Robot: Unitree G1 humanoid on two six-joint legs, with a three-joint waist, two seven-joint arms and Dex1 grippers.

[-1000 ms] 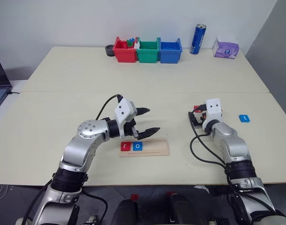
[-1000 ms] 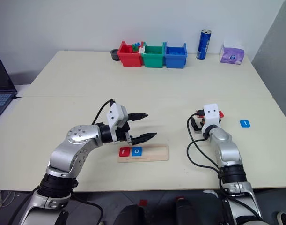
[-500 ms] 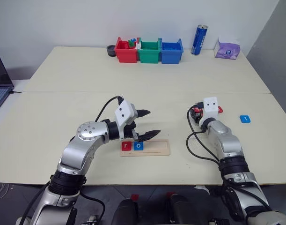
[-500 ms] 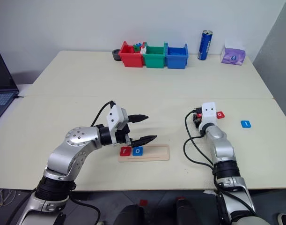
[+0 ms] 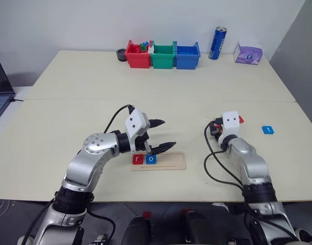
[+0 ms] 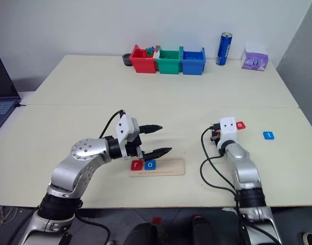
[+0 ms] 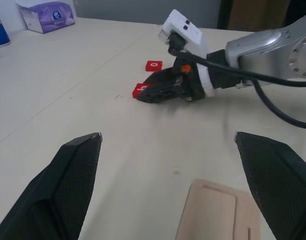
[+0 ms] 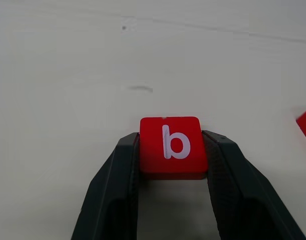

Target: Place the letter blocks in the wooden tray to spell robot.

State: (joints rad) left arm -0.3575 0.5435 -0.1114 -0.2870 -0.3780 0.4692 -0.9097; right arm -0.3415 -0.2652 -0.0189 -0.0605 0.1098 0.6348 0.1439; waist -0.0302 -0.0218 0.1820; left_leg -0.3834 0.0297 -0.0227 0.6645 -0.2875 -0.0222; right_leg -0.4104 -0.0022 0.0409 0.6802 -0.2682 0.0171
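b block: the red b block (image 8: 171, 145) sits pinched between the right gripper's fingers, its white letter facing up; next letter due, I judge, since the word needs b 3rd.
Right gripper: the right gripper (image 8: 171, 150) is narrowed onto the b block, 1 finger (image 8: 123, 170) pressed to each side; it sits low over the table at about 3 o'clock from the tray.
Wooden tray: the wooden tray (image 5: 171, 160) lies near the table's front edge; its left end holds a red r block (image 5: 137, 159) and a blue o block (image 5: 151, 159) side by side, the remaining 3 places are bare.
Other blocks: a red o block (image 6: 240, 124) lies just to the right of the right gripper at 2 o'clock; a blue t block (image 5: 268, 129) rests further out at 3 o'clock, apart from everything.
Left gripper: the left gripper (image 5: 161, 134) hangs wide and holds nothing, just above the tray's left end; probably waiting clear of the free slots.
Background: 3 bins (image 5: 162, 55) line the far edge at 12 o'clock.
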